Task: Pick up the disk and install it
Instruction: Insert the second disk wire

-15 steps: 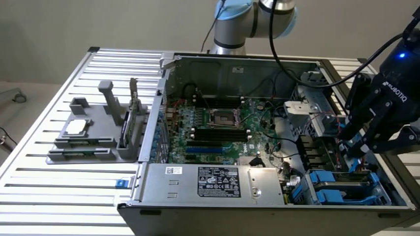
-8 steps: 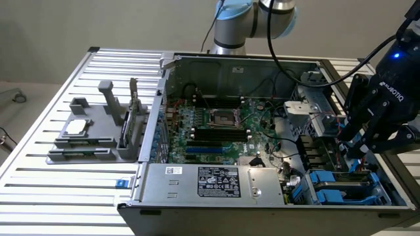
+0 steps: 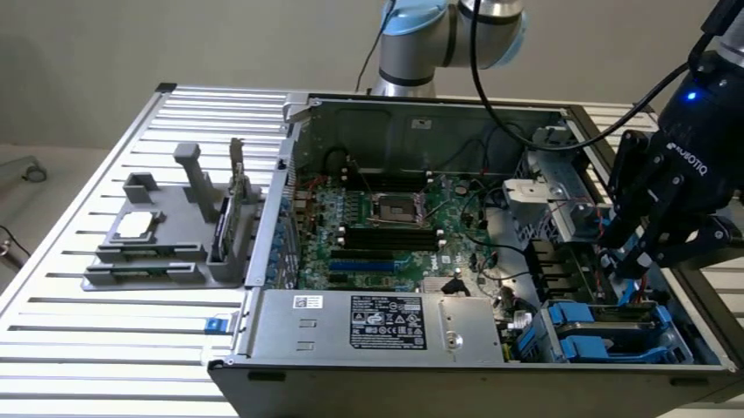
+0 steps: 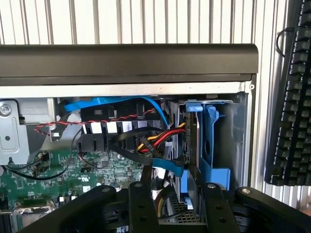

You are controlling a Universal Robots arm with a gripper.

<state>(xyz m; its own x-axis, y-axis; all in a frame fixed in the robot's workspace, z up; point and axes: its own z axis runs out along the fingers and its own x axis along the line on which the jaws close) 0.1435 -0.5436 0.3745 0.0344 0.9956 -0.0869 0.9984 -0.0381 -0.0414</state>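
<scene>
The disk stands on edge in its bright blue carrier bracket, down in the drive bay at the corner of the open computer case. My gripper hangs over that bay at the exterior view's right. Its black fingers stand on either side of the disk's near end and are not yet shut on it. In the exterior view a strip of the blue bracket shows just below my gripper. The rest of the disk is hidden behind the fingers and the bay wall.
Red, yellow and black cables and a blue flat cable crowd the bay beside the disk. The motherboard and a silver labelled box fill the case. A grey fixture sits on the slatted table. A keyboard lies outside the case.
</scene>
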